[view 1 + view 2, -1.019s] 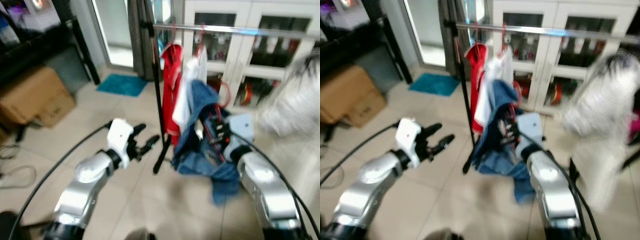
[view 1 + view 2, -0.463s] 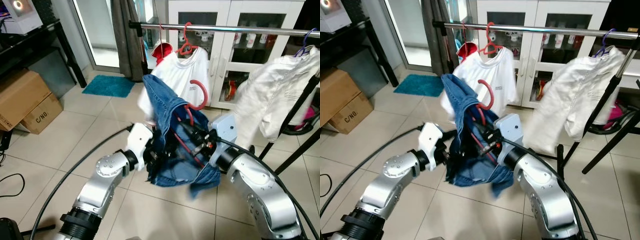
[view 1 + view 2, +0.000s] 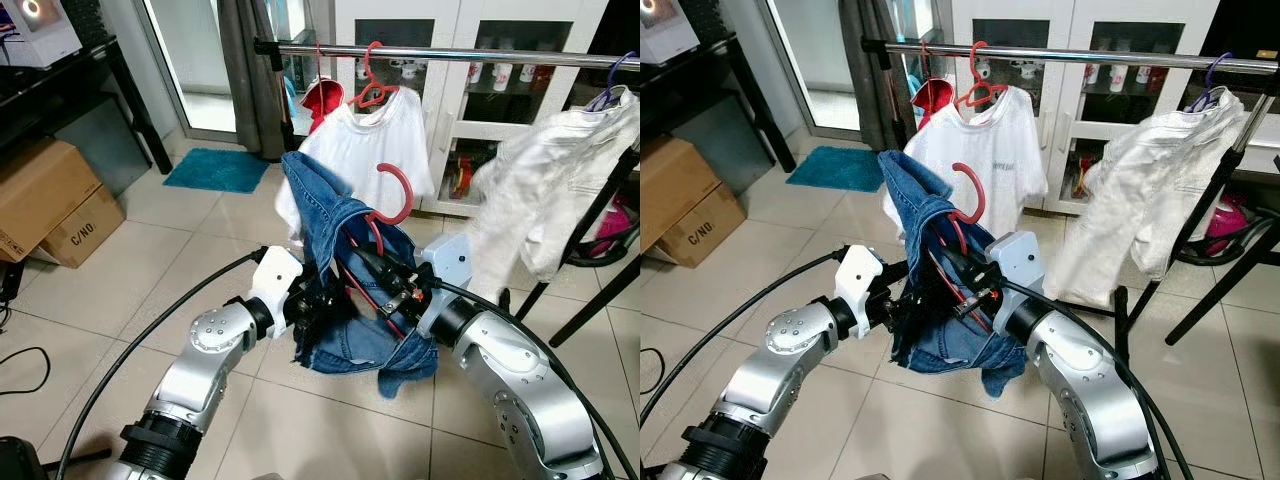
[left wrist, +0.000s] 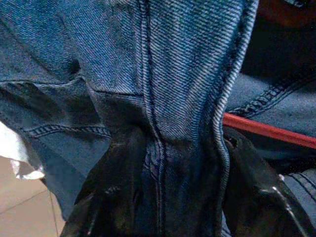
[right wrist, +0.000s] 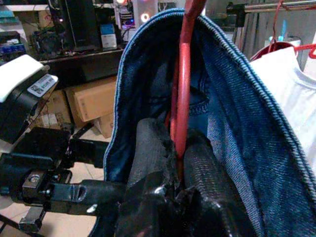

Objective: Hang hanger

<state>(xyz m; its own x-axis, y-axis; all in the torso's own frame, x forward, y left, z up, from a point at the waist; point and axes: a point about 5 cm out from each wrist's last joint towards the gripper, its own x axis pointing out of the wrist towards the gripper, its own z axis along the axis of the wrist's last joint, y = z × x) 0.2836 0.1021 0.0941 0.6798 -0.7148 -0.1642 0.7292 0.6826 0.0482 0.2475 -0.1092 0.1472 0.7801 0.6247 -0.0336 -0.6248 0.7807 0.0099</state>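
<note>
Both arms raised fwd, elbows bent, converging on the denim garment [image 3: 345,300]. Left gripper [image 3: 318,303] at garment's left side, fingers [image 4: 123,187] pinching a denim fold. Right gripper [image 3: 385,285] at its right side, fingers [image 5: 197,173] clamped on red hanger [image 3: 392,195].

The red hanger [image 3: 392,200] stands roughly upright, its open hook at the top curling toward 3 o'clock, well below the silver rail [image 3: 450,54] at 12 o'clock. A blue denim garment is draped over it, bunched and sagging toward 6 o'clock, with a folded peak rising toward 10 o'clock beside the hook. The hanger's thin red lower bars run down inside the folds of cloth.
</note>
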